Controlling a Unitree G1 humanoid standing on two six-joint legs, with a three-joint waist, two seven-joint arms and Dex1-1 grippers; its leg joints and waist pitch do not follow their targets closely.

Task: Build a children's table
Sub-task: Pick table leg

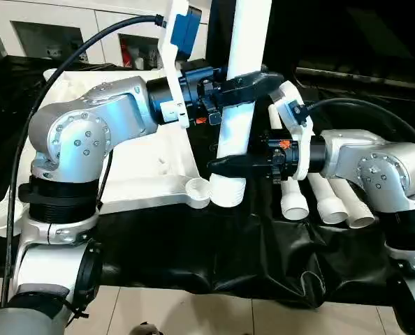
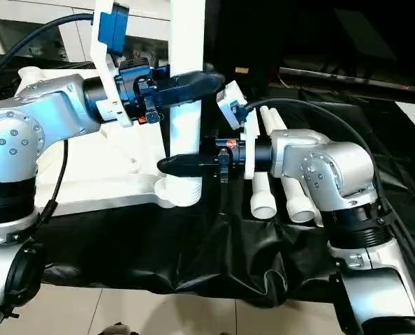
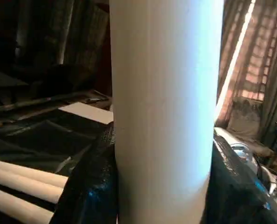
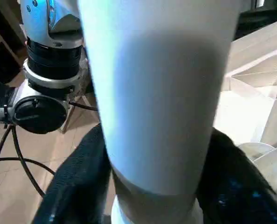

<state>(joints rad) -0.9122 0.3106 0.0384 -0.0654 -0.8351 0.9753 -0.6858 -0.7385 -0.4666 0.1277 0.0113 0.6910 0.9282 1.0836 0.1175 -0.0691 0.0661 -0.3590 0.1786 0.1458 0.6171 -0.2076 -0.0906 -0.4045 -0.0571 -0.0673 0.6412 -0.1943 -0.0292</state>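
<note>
Leg (image 1: 237,105) — upright, clamped high by my left fingers (image 1: 253,85), low by my right fingers (image 1: 230,162); foot just right of the top's near corner socket (image 1: 197,190).

My forearms (image 1: 89,132) are silver shells dotted with small screws, ringed by black ribbed joints. Black cables (image 1: 89,45) trail back from white wrist brackets, one carrying a blue block (image 1: 186,28). My fingers (image 1: 253,82) are glossy black.

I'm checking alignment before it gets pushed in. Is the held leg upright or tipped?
Upright: the leg stands vertical just right of the corner socket, left gripper above right gripper.
</note>
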